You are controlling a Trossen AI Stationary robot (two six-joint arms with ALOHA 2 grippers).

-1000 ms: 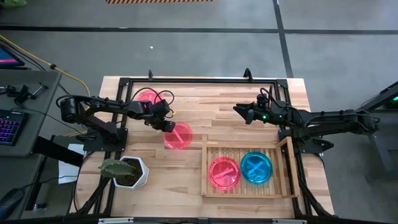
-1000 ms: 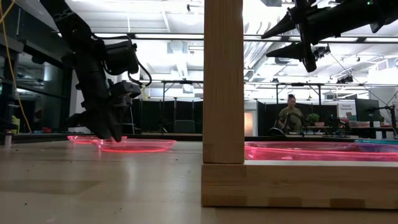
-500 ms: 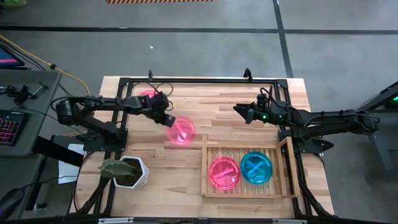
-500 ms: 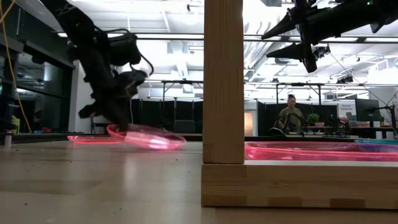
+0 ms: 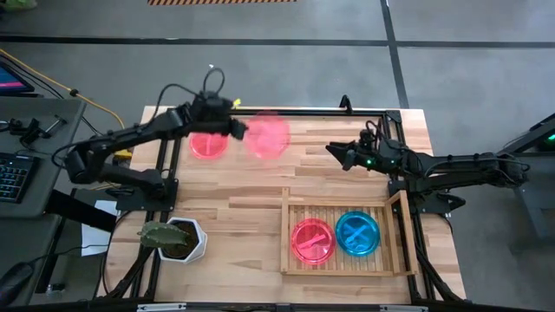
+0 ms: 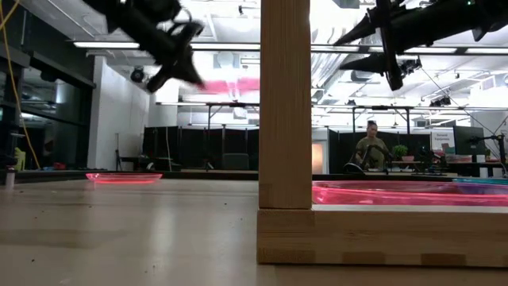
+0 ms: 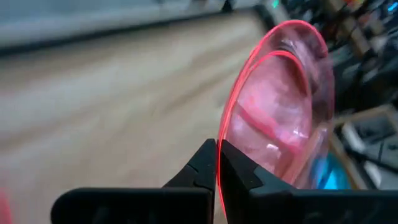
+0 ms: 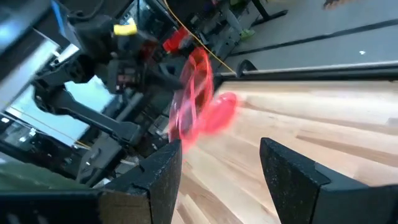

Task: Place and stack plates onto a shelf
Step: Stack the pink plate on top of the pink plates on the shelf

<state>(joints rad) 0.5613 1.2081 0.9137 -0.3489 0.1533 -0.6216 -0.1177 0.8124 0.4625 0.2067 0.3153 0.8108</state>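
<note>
Shelf point(image 5: 395, 227) lies toward the right arm from the left pincer point(image 5: 238, 128). That pincer grasps a pink plate point(image 5: 267, 136) by its rim, aloft. Right pincer point(image 5: 334, 153), nearer the shelf, hangs released.

high view: overhead, straight down on whole table point(image 5: 260, 186) | low view: table-top level, facing room, close behind shelf point(image 6: 286, 119) post | left wrist view: very near, past left gripper point(image 7: 217, 163) onto pink plate point(image 7: 280, 112) | right wrist view: past right gripper point(image 8: 217, 163) toward same plate; all four share it.

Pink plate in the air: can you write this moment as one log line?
left claw: shut on pink plate, lifted | right claw: open, waiting | shelf: two plates
</note>
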